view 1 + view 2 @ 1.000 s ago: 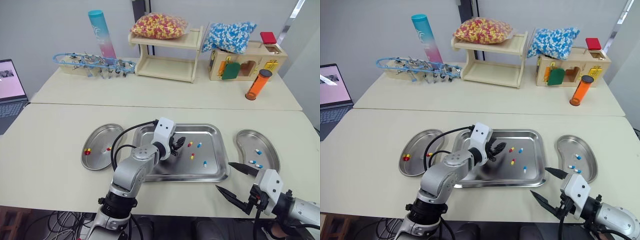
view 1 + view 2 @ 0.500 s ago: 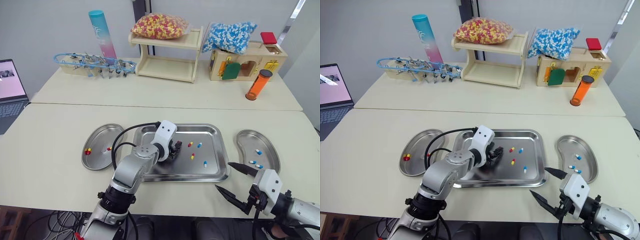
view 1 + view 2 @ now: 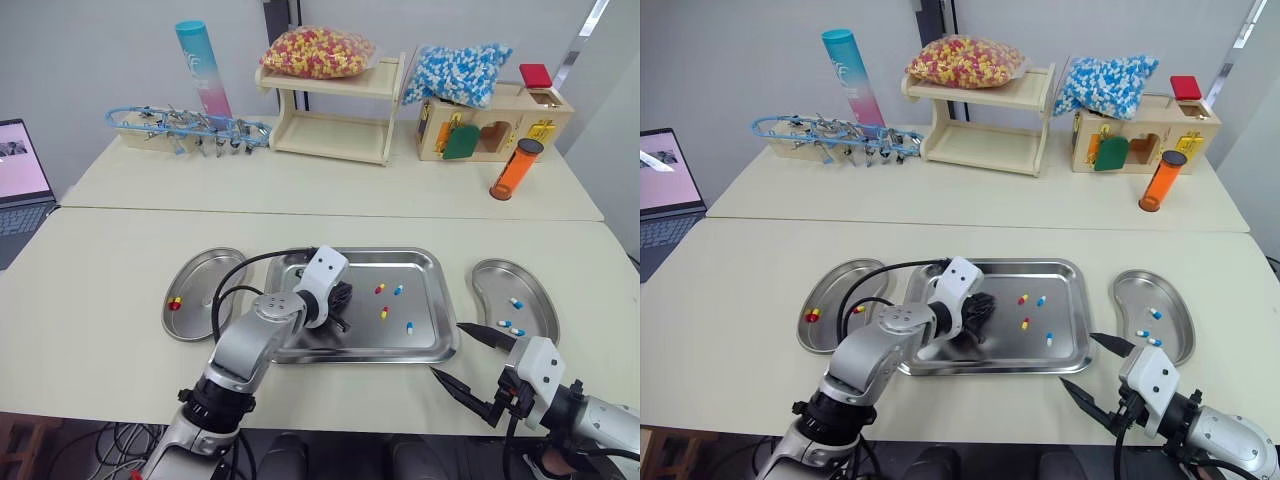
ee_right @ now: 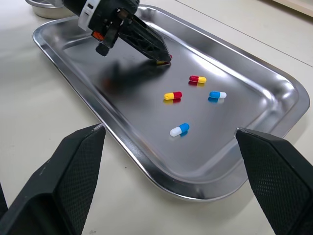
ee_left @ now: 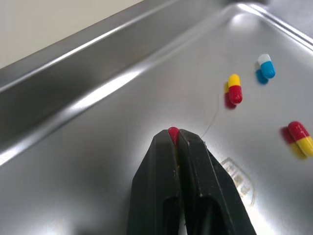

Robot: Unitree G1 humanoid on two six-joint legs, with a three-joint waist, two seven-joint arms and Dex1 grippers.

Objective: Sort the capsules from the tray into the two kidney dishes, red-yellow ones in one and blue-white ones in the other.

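Left gripper [image 5: 176, 138]: clenched on a red-ended capsule [image 5: 173, 131], of which just the red tip peeks out between the fingertips. It sits low over the left-middle of the tray [image 3: 420, 262].
Change in left arm: a second ago the fingers looked spread above about the same spot. They have since closed, and the forearm has swung slightly to the robot's left.
Loose capsules: two red-yellow capsules [image 3: 379, 289] and two blue-white capsules [image 3: 409, 326] lie on the tray's right half, where they lay before.
Right gripper [image 3: 446, 350]: fingers wide apart and empty, over the table [image 3: 100, 260] by the tray's near right corner, unmoved.
Left kidney dish [image 3: 205, 262]: holds a red-yellow one at its left end.
Right kidney dish [image 3: 492, 276]: holds three blue-white ones.
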